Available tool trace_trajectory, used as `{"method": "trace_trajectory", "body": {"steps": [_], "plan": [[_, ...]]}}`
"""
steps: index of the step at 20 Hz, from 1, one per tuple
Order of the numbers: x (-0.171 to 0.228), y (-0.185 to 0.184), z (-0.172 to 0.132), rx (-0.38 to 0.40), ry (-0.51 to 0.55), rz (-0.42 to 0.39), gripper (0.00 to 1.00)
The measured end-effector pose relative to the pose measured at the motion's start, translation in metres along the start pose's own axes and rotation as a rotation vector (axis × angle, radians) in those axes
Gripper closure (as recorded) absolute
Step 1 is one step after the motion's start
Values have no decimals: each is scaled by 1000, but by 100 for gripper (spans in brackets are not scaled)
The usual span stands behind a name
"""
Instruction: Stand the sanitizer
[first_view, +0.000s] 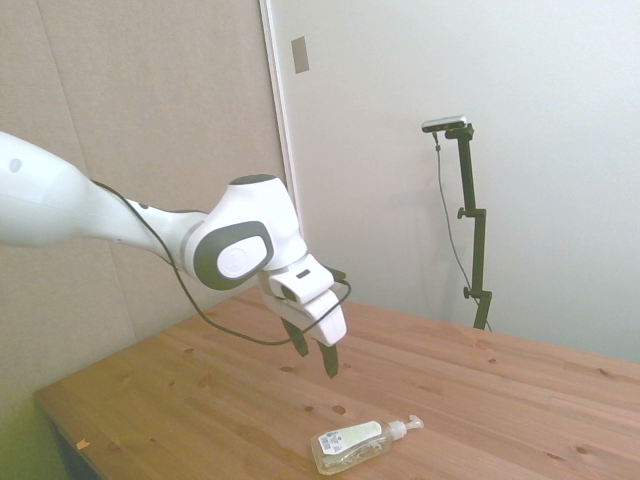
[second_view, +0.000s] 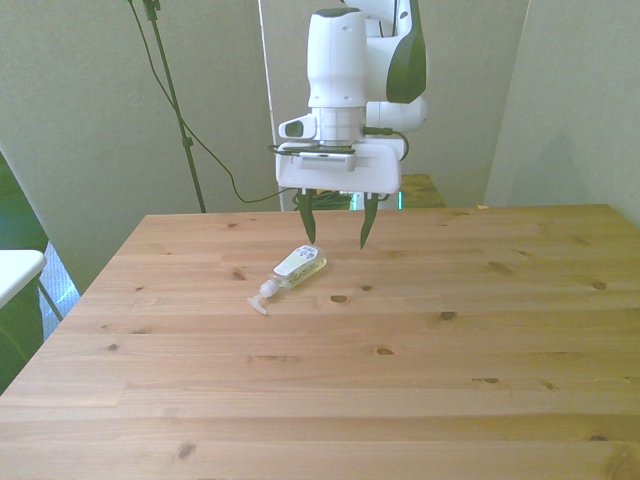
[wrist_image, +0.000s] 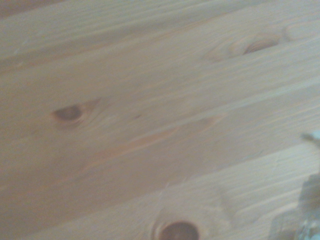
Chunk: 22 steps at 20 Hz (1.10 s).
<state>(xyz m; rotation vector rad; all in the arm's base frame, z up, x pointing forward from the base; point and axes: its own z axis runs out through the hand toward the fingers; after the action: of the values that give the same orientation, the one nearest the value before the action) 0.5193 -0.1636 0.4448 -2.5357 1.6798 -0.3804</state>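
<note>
Sanitizer (second_view: 291, 271) is lying on its side on the wooden table (second_view: 400, 380), well in from every edge, nozzle pointing toward the front view's left. Above and just behind it, the gripper (second_view: 337, 225) is hovering with fingers spread wide, gripping nothing.

Open claw (first_view: 317, 359) above lying sanitizer (first_view: 358, 443)

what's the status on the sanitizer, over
Gripper open, above table, empty. Sanitizer lying on its side, untouched. Nothing in the way.
</note>
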Motion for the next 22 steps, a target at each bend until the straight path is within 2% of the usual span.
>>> {"method": "trace_trajectory", "body": {"steps": [4,8,15,22], "plan": [[34,8,18,-14,42,103,0],[52,16,37,-36,59,163,0],[80,26,67,-67,70,209,0],[90,24,91,-89,56,233,0]]}}
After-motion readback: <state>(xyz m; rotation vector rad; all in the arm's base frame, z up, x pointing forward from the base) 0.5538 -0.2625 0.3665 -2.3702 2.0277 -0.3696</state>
